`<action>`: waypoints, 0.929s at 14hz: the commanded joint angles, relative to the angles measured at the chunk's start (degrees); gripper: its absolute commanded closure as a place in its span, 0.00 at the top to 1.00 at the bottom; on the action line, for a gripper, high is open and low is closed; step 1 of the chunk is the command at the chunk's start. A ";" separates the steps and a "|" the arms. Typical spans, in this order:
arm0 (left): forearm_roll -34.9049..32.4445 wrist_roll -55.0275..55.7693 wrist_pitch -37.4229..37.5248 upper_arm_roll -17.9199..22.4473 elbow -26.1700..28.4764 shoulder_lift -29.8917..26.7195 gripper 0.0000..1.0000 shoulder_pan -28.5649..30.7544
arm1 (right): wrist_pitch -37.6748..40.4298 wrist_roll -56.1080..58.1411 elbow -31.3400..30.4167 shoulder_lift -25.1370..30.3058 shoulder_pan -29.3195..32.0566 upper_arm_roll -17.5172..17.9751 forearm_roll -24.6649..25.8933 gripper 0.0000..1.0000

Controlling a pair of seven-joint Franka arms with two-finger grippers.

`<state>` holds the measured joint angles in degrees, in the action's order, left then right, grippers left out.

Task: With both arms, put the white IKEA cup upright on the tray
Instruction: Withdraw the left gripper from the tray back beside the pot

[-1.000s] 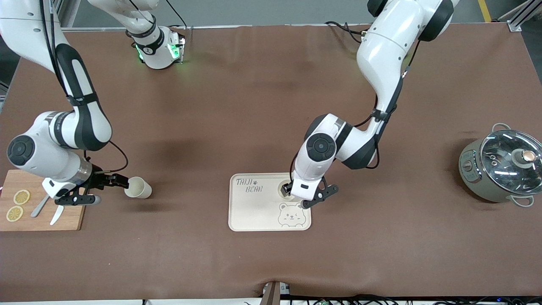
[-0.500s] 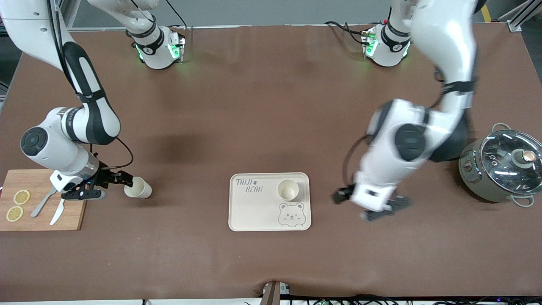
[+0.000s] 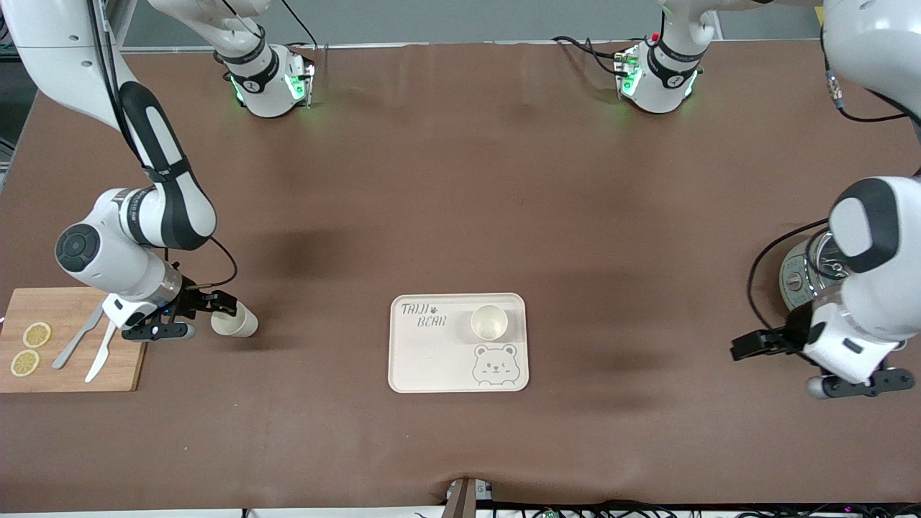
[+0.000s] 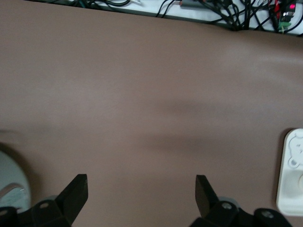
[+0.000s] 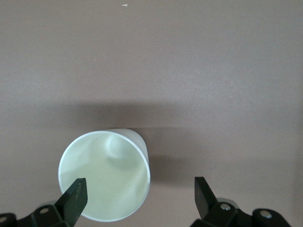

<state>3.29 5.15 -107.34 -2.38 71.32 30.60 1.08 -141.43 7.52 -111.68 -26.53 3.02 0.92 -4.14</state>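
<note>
One white cup [image 3: 489, 321] stands upright on the cream bear tray [image 3: 432, 360]. A second white cup [image 3: 235, 321] lies on its side on the table, toward the right arm's end, its mouth turned to my right gripper [image 3: 196, 316]. That gripper is open and low beside it. In the right wrist view the lying cup [image 5: 104, 177] shows its hollow inside, its rim partly between the spread fingers of the right gripper [image 5: 139, 191], one fingertip [image 5: 75, 191] across its mouth. My left gripper [image 3: 776, 368] hangs open and empty over bare table between tray and pot; left gripper [image 4: 140, 189].
A wooden cutting board [image 3: 72, 374] with lemon slices [image 3: 36, 334] and cutlery [image 3: 97, 352] lies by the right gripper. A grey pot [image 3: 795, 277] with a glass lid sits at the left arm's end, partly hidden by that arm. The tray's edge [image 4: 291, 175] shows in the left wrist view.
The left arm has swung away from the tray toward the pot, leaving the cup upright on the tray. The right gripper has edged closer to the lying cup.
</note>
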 commanded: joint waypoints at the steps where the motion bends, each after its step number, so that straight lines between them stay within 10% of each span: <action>1: 0.66 -1.81 7.47 -0.70 1.98 -7.64 1.00 1.29 | -0.25 0.74 1.99 -1.94 0.50 -0.05 0.01 1.00; 8: 0.40 -1.90 21.11 -3.33 3.73 -22.23 1.00 1.29 | -0.25 0.57 4.45 -5.20 0.50 -0.05 0.01 1.00; 13: -0.57 -1.90 19.63 -0.08 9.72 -26.48 1.00 -3.71 | 0.01 0.13 4.54 -5.11 -0.03 -0.05 -0.08 0.58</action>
<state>3.30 3.95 -86.07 -3.87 78.38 4.86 -0.83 -141.86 7.54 -108.09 -31.37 3.14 0.77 -4.14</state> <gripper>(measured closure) 0.000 0.251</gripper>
